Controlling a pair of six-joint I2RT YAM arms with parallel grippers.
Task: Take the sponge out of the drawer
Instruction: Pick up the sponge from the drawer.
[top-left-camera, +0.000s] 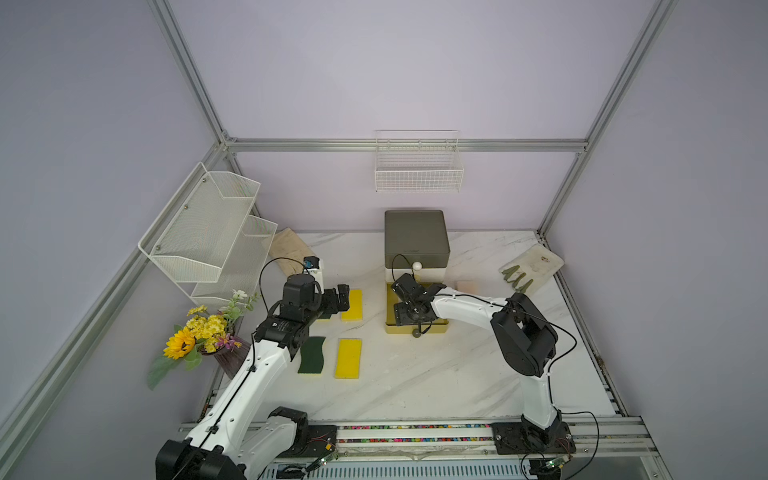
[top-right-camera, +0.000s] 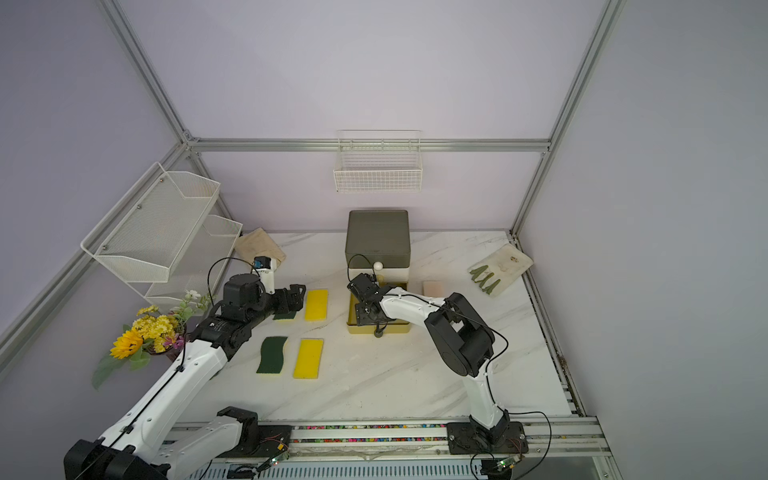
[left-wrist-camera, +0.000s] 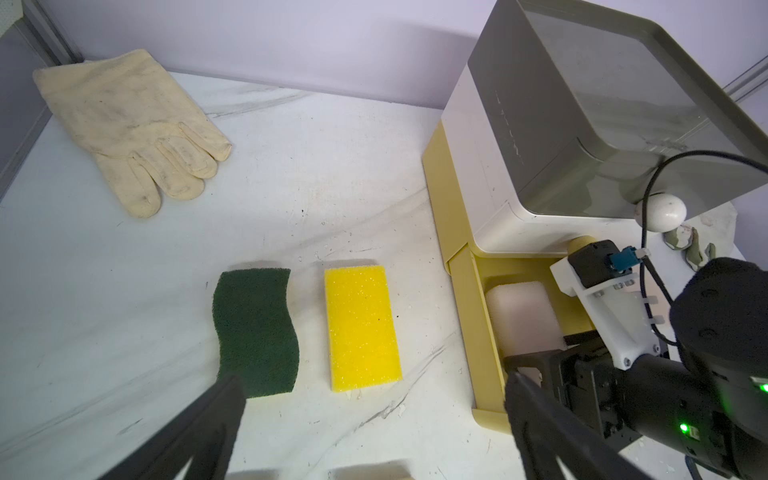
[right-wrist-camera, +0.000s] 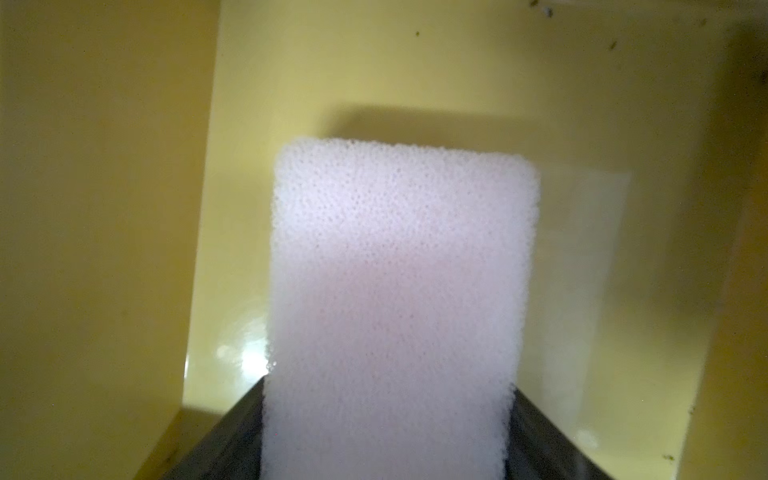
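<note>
The yellow drawer (top-left-camera: 417, 330) (top-right-camera: 376, 330) (left-wrist-camera: 469, 299) (right-wrist-camera: 104, 208) stands pulled out at the bottom of the grey-topped cabinet (top-left-camera: 415, 237). A pale pink sponge (right-wrist-camera: 399, 291) (left-wrist-camera: 521, 307) lies inside it. My right gripper (right-wrist-camera: 388, 384) (top-left-camera: 409, 309) (top-right-camera: 365, 309) reaches down into the drawer, and its dark fingers (right-wrist-camera: 245, 415) are closing in on both long sides of the sponge. In both top views the arm hides the sponge. My left gripper (left-wrist-camera: 372, 378) (top-left-camera: 343, 297) (top-right-camera: 297, 297) hovers open over the table left of the drawer, holding nothing.
Yellow sponges (top-left-camera: 351, 304) (top-left-camera: 348, 358) and a green scouring pad (top-left-camera: 311, 354) (left-wrist-camera: 257, 332) lie on the marble table left of the cabinet. A cream glove (left-wrist-camera: 133, 124) lies at the back left, a flower vase (top-left-camera: 208, 336) at the left edge, a cutting board (top-left-camera: 532, 264) at the back right.
</note>
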